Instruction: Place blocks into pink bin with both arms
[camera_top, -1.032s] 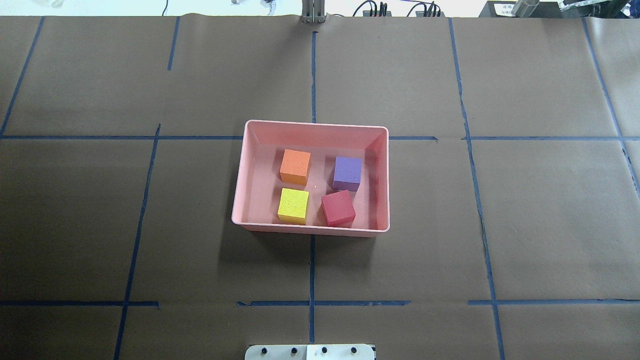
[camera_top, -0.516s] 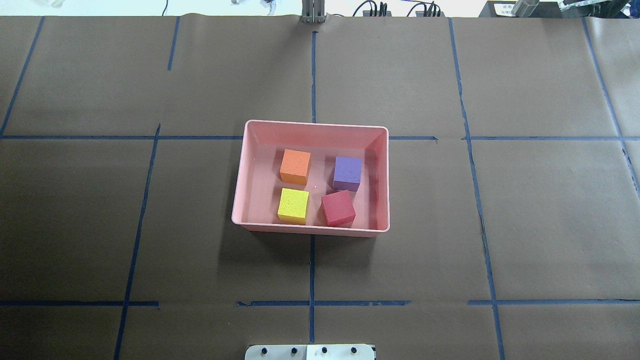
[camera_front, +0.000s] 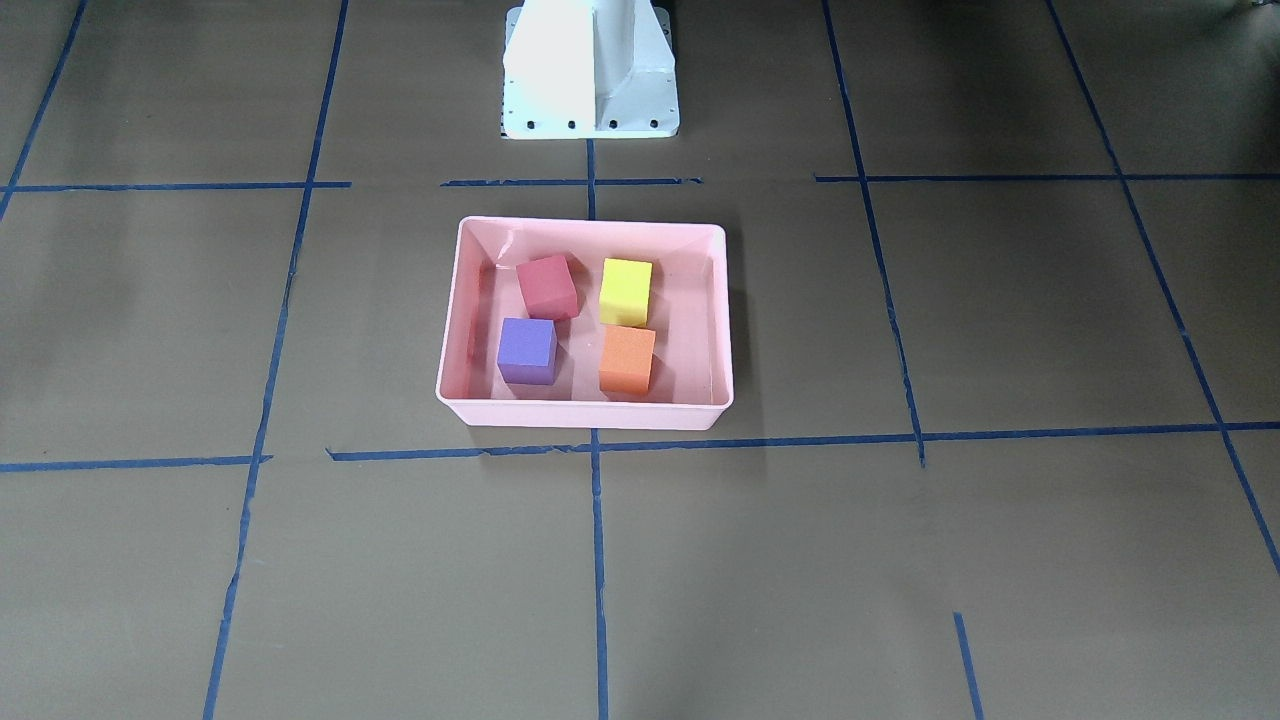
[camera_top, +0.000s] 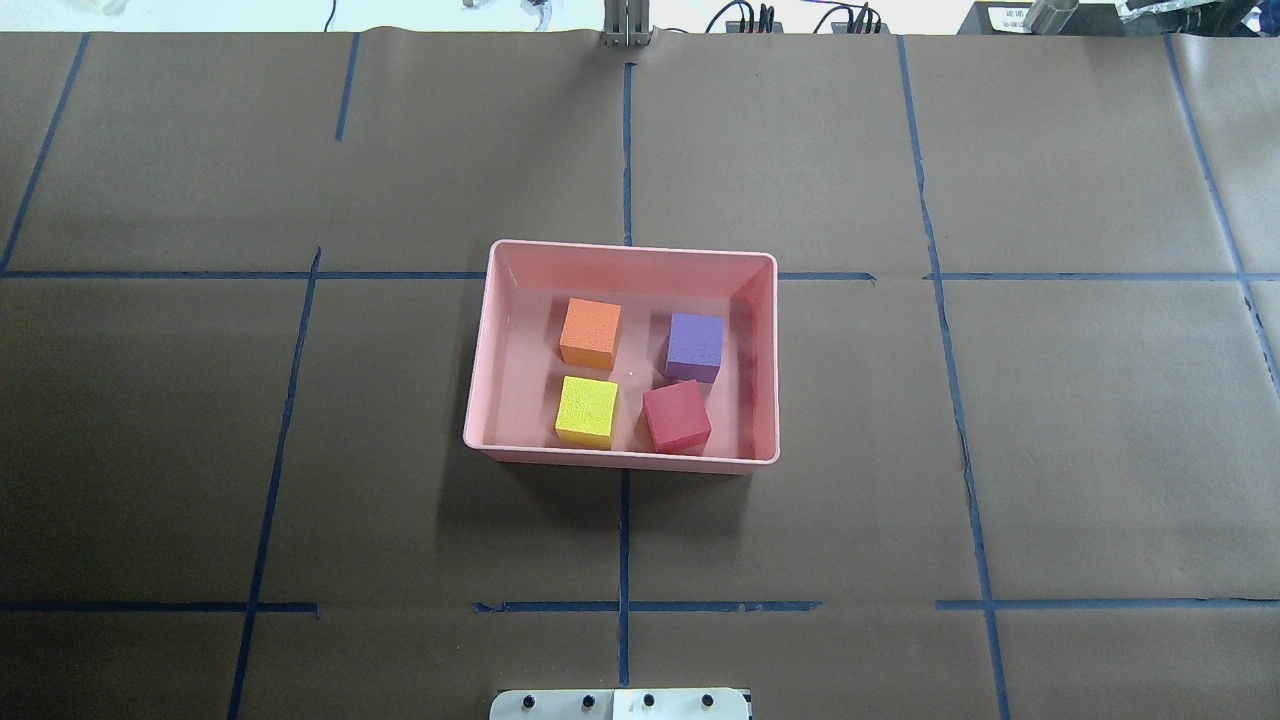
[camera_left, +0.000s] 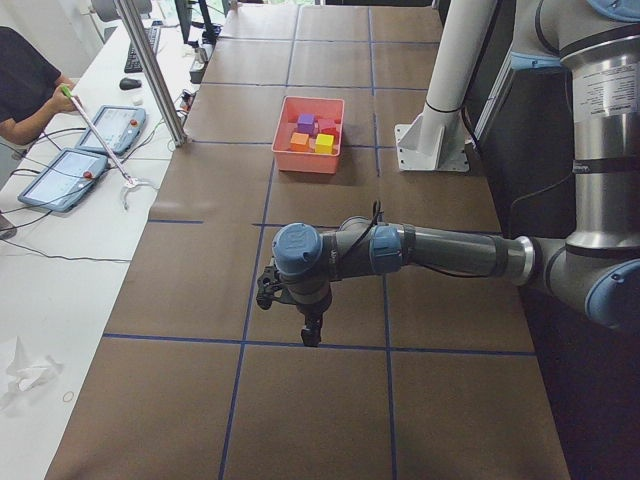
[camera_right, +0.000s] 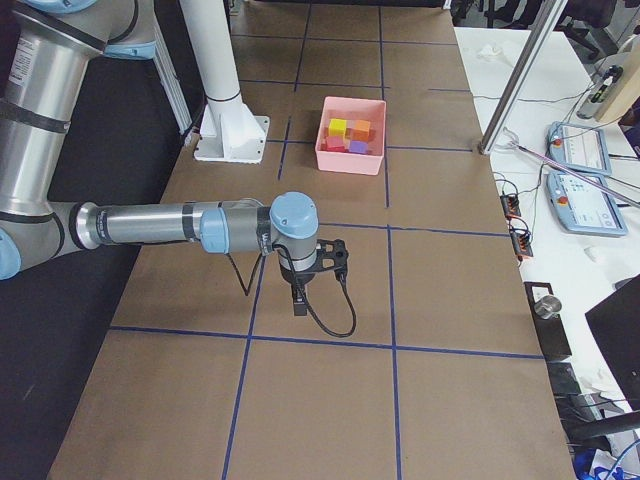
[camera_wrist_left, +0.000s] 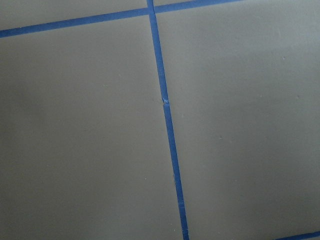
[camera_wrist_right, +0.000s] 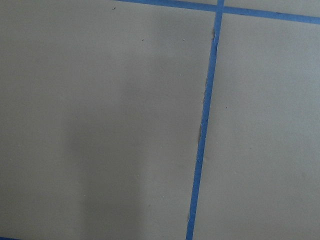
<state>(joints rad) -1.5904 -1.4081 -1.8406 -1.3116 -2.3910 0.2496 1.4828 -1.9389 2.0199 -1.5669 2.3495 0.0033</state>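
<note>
Two grippers come first, nearest the side cameras: the left gripper (camera_left: 311, 332) hangs tip-down over the brown-papered table (camera_left: 330, 420), well apart from the pink bin (camera_left: 305, 164), and the right gripper (camera_right: 298, 300) hangs likewise at the opposite end. We cannot tell whether either pair of fingers is spread or closed; both wrist views show only paper and blue tape (camera_wrist_left: 165, 115), no fingers and no block. Farther in, out from the white pedestal base (camera_front: 590, 70), the pink bin sits mid-table with the whole set of four on its floor. Near row: yellow-green block (camera_top: 586, 411) and red-pink block (camera_top: 677, 416), the latter turned a little askew. Far row: orange block (camera_top: 590, 333) and purple block (camera_top: 695, 346). We see gaps between all of them, and none rides the rim. Judgement: placing looks finished, so the step in hand is standing off. To do that well we would keep both grippers out at the table ends, route any further move high and away from the bin so nothing clips its wall, and count four by colour in two views before logging done.
</note>
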